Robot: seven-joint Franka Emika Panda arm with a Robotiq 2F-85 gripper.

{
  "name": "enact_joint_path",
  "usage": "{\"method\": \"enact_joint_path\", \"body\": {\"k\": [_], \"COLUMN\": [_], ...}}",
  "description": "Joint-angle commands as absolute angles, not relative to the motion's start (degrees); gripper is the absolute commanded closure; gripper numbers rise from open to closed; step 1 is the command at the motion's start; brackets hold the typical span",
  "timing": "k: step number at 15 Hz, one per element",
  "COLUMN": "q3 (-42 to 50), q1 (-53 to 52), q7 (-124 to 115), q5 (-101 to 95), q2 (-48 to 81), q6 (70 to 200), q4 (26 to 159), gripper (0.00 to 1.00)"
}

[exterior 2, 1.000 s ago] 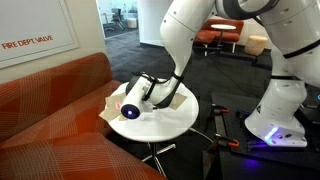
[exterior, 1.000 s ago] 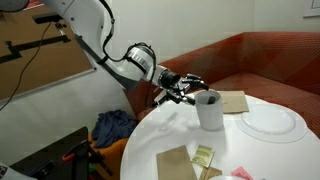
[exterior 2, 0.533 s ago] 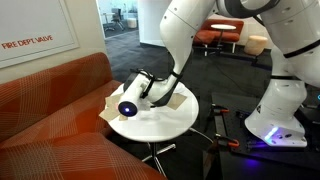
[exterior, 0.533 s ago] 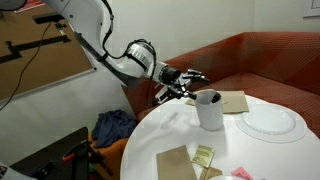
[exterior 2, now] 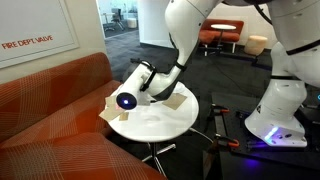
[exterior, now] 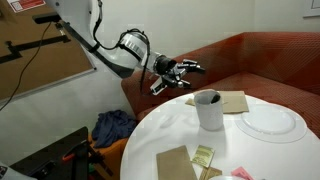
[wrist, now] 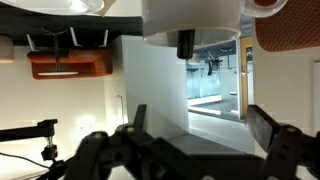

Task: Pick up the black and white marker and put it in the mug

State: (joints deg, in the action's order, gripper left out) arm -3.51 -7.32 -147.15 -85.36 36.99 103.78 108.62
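The white mug [exterior: 211,112] stands on the round white table [exterior: 165,130]. A dark tip, the black end of the marker [exterior: 208,98], shows at its rim. In the wrist view, which is upside down, the mug [wrist: 195,18] is at the top edge with the marker's black end [wrist: 186,45] poking out of it. My gripper [exterior: 190,68] is open and empty, raised above and beside the mug, apart from it. Its two fingers [wrist: 200,135] stand wide apart. In an exterior view the arm's wrist faces the camera and hides the mug.
A flat white plate [exterior: 270,122] lies beyond the mug. Brown paper sheets [exterior: 236,102] [exterior: 175,162] and a green packet [exterior: 205,157] lie on the table. A red sofa [exterior 2: 50,110] curves round the table. A blue cloth [exterior: 115,125] lies beside it.
My gripper has risen and drawn back from the mug's rim. The mug has not moved.
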Motion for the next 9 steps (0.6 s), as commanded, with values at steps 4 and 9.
{"method": "enact_joint_path", "body": {"k": [4,9], "q3": [-5.8,-6.8], "q1": [-8.6,-9.0], "q7": [-141.5,-139.4], "q5": [-81.2,-81.1], "q2": [26.2,22.2], "q6": [96.9,95.0], "q4": [114.8,115.9], "gripper": [0.00,0.00]}}
